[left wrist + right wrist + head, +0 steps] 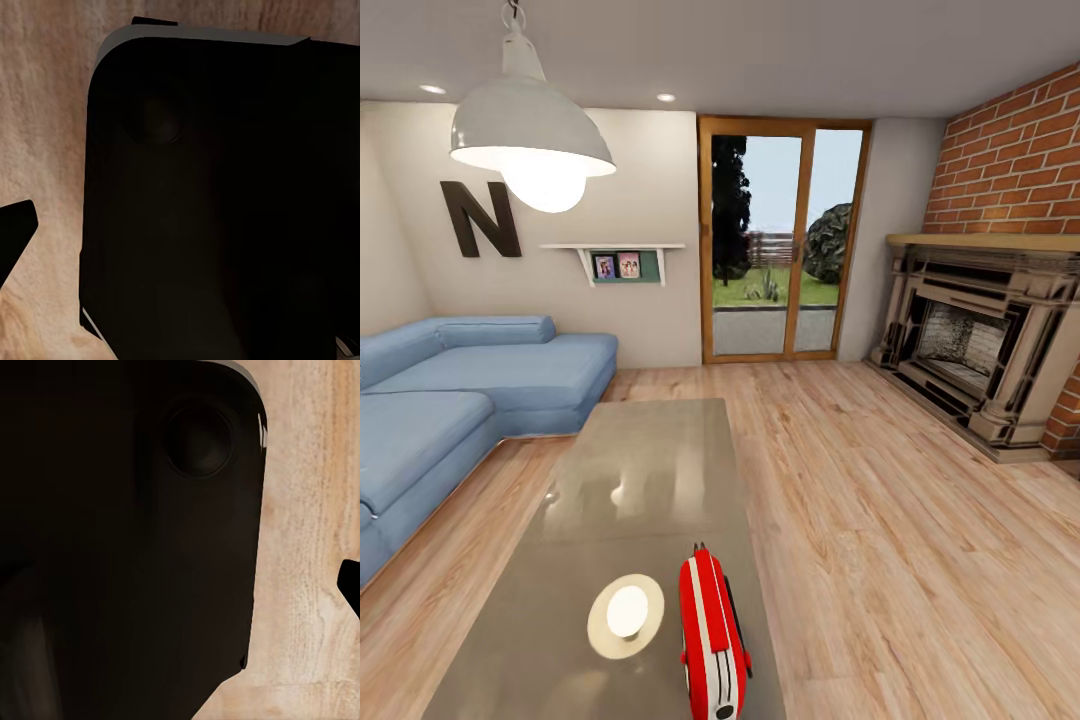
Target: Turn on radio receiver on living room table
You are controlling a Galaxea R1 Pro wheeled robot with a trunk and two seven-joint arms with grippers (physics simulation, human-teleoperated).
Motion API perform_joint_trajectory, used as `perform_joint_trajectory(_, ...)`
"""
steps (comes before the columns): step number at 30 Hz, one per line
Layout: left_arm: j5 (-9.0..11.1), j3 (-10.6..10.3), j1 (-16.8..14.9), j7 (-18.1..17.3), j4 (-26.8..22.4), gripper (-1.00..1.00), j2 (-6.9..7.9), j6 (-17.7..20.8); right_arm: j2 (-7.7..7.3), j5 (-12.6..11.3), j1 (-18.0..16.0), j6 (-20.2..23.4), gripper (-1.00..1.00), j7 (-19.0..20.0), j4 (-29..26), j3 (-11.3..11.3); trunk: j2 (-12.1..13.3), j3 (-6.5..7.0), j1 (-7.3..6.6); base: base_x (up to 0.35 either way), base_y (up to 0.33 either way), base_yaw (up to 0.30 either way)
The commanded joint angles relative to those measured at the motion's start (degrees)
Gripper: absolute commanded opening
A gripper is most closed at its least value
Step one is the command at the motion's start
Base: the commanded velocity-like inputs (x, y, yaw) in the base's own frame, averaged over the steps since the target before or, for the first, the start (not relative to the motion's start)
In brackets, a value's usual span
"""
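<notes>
In the head view the red radio receiver [712, 640], with its white trim band, stands on the near right part of the table [650, 460], a long low one with a glossy grey-brown top. It is seen end-on and its dial face is hidden. The living room has a light plank floor [880, 520]. In the left wrist view one dark fingertip [16, 234] shows over wood floor beside a big black rounded body part [217, 202]. The right wrist view likewise has a dark fingertip [351, 583] next to a black body part [127, 540]. Neither view shows how the jaws stand.
The pendant lamp's round cream reflection shows in the table just left of the radio. A blue sectional sofa [450, 390] runs along the left, a brick fireplace [980, 350] stands at right, and wood-framed glass doors [780, 240] are at the back. A white pendant lamp [532, 140] hangs upper left.
</notes>
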Motion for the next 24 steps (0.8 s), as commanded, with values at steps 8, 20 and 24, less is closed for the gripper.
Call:
perform_joint_trajectory(8,-0.01,0.0,0.0,0.0,0.0,1.0,0.0,0.02,0.0,0.06,0.0,-0.14,1.0,0.0,0.0,0.0,0.0,0.0,0.0,0.0,0.1,0.0)
perform_joint_trajectory(20,0.0,0.0,0.0,0.0,0.0,1.0,0.0,0.02,0.0,0.22,0.0,-0.19,1.0,0.0,0.0,0.0,0.0,0.0,0.0,0.0,0.001,0.118)
perform_joint_trajectory(24,-0.01,0.0,0.0,0.0,0.0,1.0,0.0,0.02,0.0,0.11,0.0,-0.1,1.0,0.0,0.0,0.03,0.0,0.0,0.0,0.0,0.0,0.006)
